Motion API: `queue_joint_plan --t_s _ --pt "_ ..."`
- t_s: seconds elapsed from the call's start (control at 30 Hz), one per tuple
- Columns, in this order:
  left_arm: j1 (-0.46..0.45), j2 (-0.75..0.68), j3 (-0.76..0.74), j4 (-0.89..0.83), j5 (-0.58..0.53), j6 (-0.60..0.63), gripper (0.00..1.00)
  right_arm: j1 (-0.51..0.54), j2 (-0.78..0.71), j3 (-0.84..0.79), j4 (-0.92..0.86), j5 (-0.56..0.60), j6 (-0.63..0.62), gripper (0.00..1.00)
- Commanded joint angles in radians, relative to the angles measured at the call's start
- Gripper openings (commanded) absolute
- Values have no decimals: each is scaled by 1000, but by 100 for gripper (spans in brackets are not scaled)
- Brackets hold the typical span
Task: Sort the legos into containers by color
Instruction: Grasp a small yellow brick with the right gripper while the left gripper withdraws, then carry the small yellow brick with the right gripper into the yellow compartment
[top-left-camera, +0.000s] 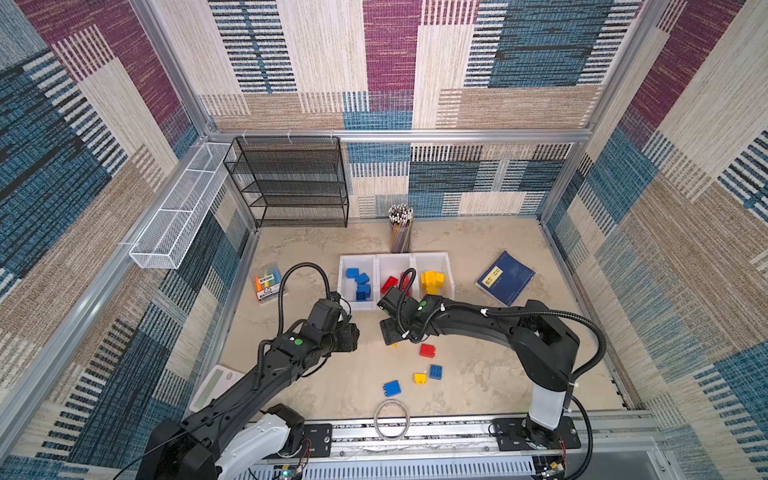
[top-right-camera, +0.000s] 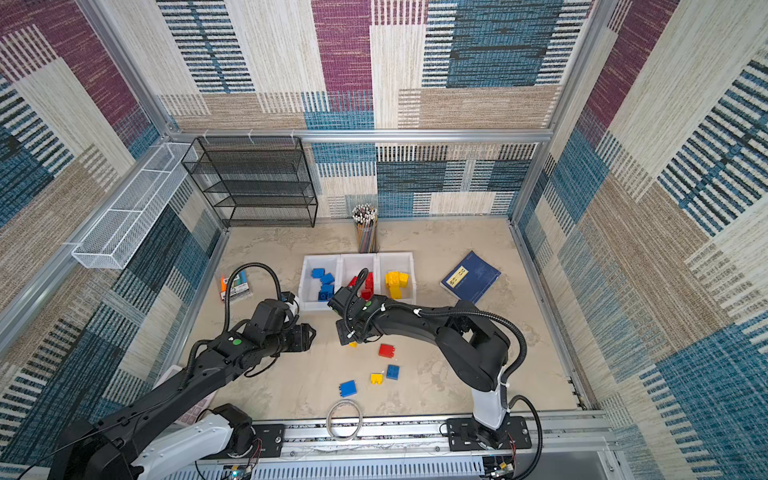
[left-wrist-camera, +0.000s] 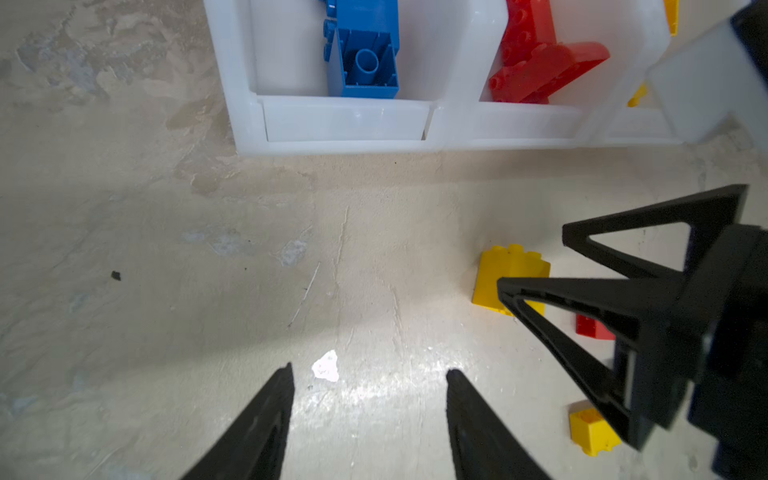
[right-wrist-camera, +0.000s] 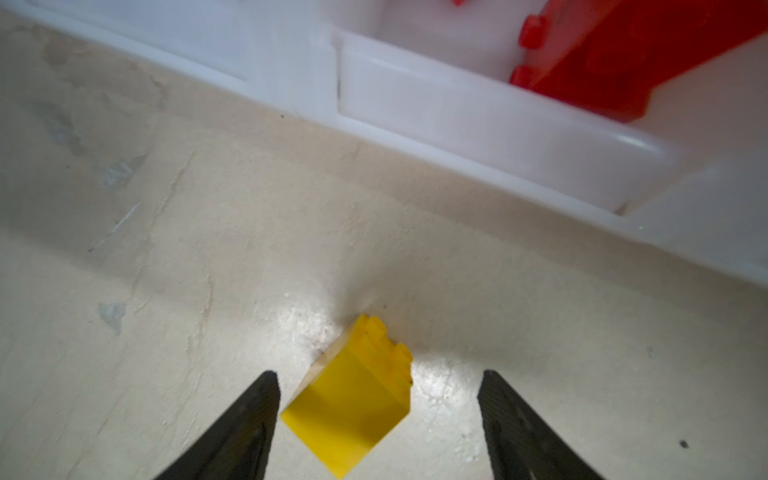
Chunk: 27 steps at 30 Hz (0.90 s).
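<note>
Three white containers stand in a row: the left one (top-left-camera: 345, 274) holds blue legos (top-left-camera: 362, 286), the middle one (top-left-camera: 390, 266) red legos (top-left-camera: 390, 284), the right one (top-left-camera: 432, 262) yellow legos (top-left-camera: 432, 281). In front of them on the table lie loose legos: a red one (top-left-camera: 427, 350), two blue ones (top-left-camera: 435, 371) (top-left-camera: 392, 388) and a yellow one (top-left-camera: 420, 377). My right gripper (right-wrist-camera: 378, 374) points down, open, with a small yellow lego (right-wrist-camera: 353, 407) between its fingers, not clamped. Left of it, my left gripper (left-wrist-camera: 370, 370) hangs open and empty over bare table.
A highlighter pack (top-left-camera: 268, 282) lies left of the containers, a pencil cup (top-left-camera: 401, 232) behind them and a blue book (top-left-camera: 505, 277) to their right. A black mesh rack (top-left-camera: 291, 183) and a white wire basket (top-left-camera: 174, 220) stand at the back left. A wire ring (top-left-camera: 391, 419) lies at the front edge.
</note>
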Motion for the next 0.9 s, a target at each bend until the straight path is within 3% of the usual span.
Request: queue_joint_plan --t_s 0.0,0.27,0.5,0.87 --pt "1 -10 -11 12 14 -22 62 2 -2 -4 -20 26 29 77" --pt "1 -24 -28 8 11 -37 62 1 -26 -68 -5 21 47 70" --pt "2 -26 -29 3 21 -37 62 0 -21 -73 31 0 47 48" --pt "2 -58 -59 19 22 -51 62 1 -37 -86 47 1 51 34"
